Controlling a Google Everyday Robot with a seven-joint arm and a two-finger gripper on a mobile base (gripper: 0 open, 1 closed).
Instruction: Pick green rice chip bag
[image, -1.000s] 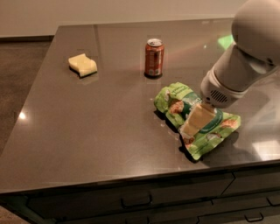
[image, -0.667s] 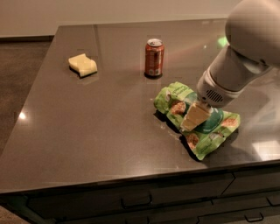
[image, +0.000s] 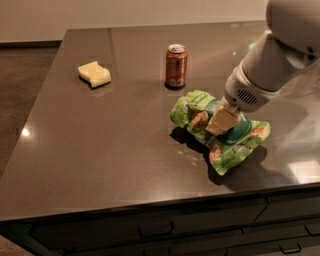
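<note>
The green rice chip bag (image: 195, 112) is crinkled and bright green, with a dark green round label and brown chip pictures. It is at the right front of the dark counter (image: 100, 150). My gripper (image: 217, 130) comes down from the upper right and is shut on the bag's middle. One tan finger (image: 221, 120) shows across the label. The bag is tilted and raised slightly off the counter, with a dark shadow under its left and front edges.
An orange-red soda can (image: 176, 66) stands upright just behind the bag. A pale yellow sponge (image: 94, 74) lies at the far left. The counter's front edge is close below the bag, with drawers (image: 155, 229) beneath.
The gripper and the bag have moved up and slightly left together. The bag's shadow on the counter has grown. The can and sponge have not moved.
</note>
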